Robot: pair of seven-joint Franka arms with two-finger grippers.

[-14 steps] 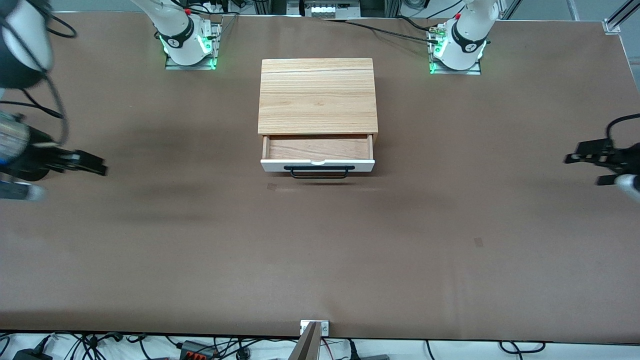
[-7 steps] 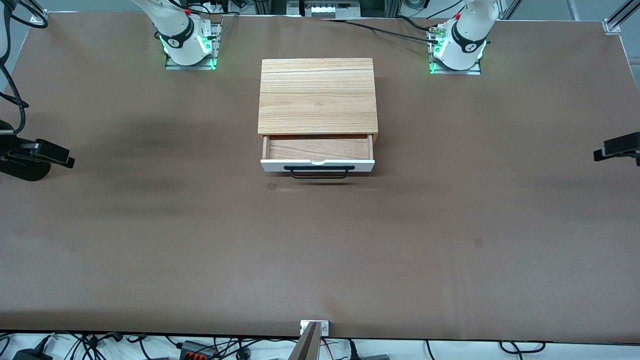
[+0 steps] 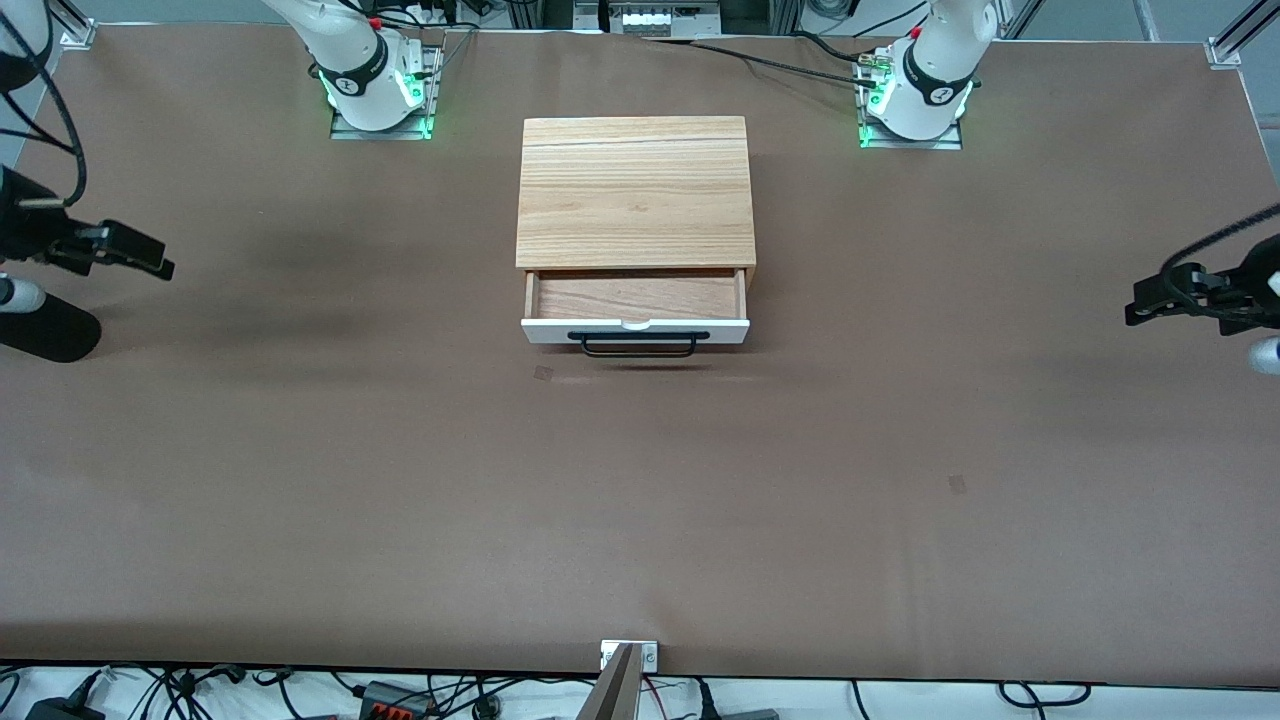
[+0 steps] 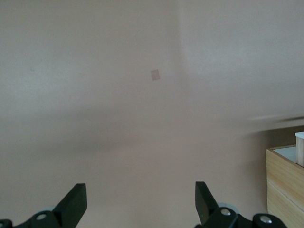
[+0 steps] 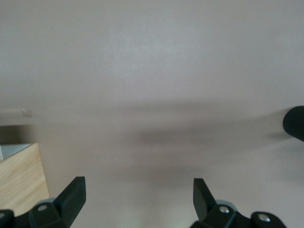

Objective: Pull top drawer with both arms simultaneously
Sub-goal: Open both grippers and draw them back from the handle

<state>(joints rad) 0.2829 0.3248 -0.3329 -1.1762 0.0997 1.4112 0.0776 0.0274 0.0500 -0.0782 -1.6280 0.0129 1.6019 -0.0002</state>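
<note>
The wooden cabinet stands mid-table between the arm bases. Its top drawer is partly pulled out and shows an empty light-wood tray, a white front and a black bar handle. My right gripper hangs open over the table at the right arm's end, well apart from the drawer. My left gripper hangs open over the left arm's end, also well apart. The left wrist view shows open fingers over bare table and a cabinet corner. The right wrist view shows the same, with wood at its edge.
The brown table is wide. Small tape marks lie near the drawer and nearer the front camera. A black rounded arm part sits by the right gripper. Cables run along the table's front edge.
Both grippers swung outward toward the table ends, then came partly back; the right gripper now sits closer to the bases. The drawer has not moved.
</note>
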